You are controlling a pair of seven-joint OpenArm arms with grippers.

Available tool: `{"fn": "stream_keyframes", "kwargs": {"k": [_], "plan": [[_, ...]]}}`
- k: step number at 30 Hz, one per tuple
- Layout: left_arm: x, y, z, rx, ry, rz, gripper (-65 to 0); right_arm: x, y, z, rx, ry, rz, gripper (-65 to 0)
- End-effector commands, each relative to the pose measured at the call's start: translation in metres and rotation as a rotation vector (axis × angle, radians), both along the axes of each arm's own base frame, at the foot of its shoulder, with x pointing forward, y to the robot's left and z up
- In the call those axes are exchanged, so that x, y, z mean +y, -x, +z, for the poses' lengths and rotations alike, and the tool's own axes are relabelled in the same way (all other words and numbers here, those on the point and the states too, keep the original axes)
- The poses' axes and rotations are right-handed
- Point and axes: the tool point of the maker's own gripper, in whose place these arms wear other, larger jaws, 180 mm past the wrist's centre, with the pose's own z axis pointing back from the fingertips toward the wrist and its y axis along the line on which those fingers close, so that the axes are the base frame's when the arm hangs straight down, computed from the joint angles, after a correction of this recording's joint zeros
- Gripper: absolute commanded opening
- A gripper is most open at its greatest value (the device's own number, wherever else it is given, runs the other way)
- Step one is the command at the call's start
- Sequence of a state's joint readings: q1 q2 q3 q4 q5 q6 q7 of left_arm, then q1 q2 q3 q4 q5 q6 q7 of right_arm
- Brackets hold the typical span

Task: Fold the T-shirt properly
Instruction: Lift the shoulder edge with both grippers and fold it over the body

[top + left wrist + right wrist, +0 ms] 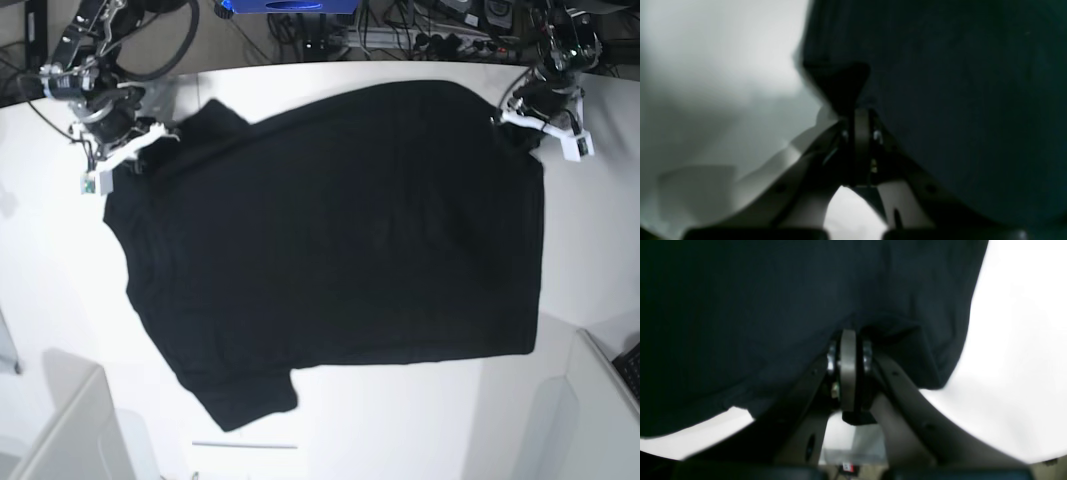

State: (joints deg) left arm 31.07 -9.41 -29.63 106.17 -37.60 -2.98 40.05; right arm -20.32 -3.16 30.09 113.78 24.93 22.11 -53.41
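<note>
T-shirt: limp, light cloth; hold at edges. Left claw and right claw closed on hems at 2 and 10 o'clock.

The base view looks down from high above at the whole white table, with the black T-shirt spread across it. It is far enough back to see both arms at the far corners. Each wrist view sits right behind its own gripper and looks along it, very close to the cloth and blurry. The left gripper and right gripper views both share shirt and table with the base view.
</note>
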Motion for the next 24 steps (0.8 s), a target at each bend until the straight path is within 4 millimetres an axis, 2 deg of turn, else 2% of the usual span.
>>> {"fn": "stream_keyframes", "kwargs": {"k": [1, 7, 16, 20, 24], "plan": [[0.011, -0.005, 0.010, -0.028, -0.025, 0.026, -65.0, -0.004, -0.009, 0.010, -0.037, 0.017, 0.008, -65.0], [0.009, -0.020, 0.014, -0.040, 0.001, 0.043, -65.0, -0.007, -0.039, 0.019, -0.050, 0.016, 0.026, -65.0], [0.013, -0.036, 0.020, -0.060, 0.020, 0.094, -65.0, -0.006, -0.075, 0.015, -0.043, -0.033, 0.032, -65.0], [0.013, -0.039, 0.021, -0.066, 0.020, 0.096, -65.0, 0.006, -0.085, 0.005, -0.012, -0.029, 0.107, -65.0], [0.014, -0.040, 0.021, -0.068, 0.021, 0.096, -65.0, 0.008, -0.098, 0.012, -0.048, -0.044, 0.080, -65.0]]}}
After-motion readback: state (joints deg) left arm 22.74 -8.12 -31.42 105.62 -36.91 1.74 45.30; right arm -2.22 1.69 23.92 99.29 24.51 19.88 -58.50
